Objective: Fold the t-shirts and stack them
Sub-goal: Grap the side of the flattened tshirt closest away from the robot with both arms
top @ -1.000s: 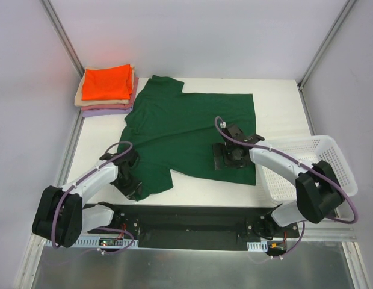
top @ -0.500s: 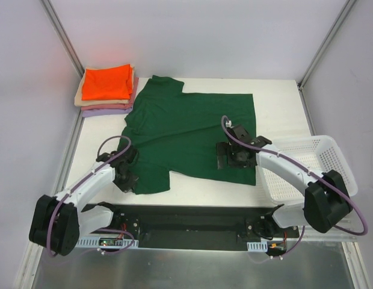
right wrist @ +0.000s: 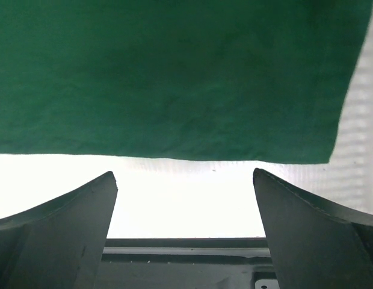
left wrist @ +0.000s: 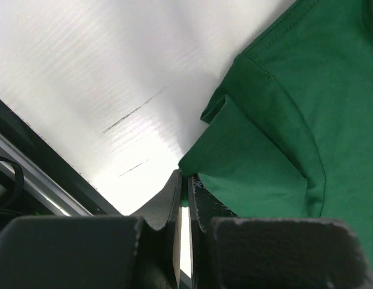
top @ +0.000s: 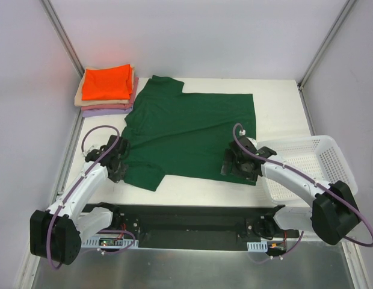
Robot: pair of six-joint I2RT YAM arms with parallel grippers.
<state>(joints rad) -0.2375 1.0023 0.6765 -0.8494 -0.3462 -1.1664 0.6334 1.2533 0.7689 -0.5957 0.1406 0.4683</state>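
Note:
A large dark green t-shirt (top: 186,129) lies spread out in the middle of the white table. My left gripper (top: 121,168) is at its near left sleeve and shut on the sleeve's edge; the left wrist view shows the green cloth (left wrist: 277,126) pinched between the closed left gripper (left wrist: 186,178). My right gripper (top: 234,171) hovers open at the shirt's near right hem. In the right wrist view the hem (right wrist: 174,78) lies just beyond the right gripper (right wrist: 184,174), with bare table between the fingers. Folded t-shirts are stacked at the back left, an orange one (top: 106,83) on top of beige, pink and lavender ones (top: 105,111).
A white mesh basket (top: 337,158) stands at the table's right edge, beside the right arm. The black base rail (top: 186,217) runs along the near edge. Grey walls with metal posts enclose the table on three sides.
The left gripper closed on the sleeve and drew it left and away from the near edge. The right arm slid back off the shirt toward the near right hem, still open.

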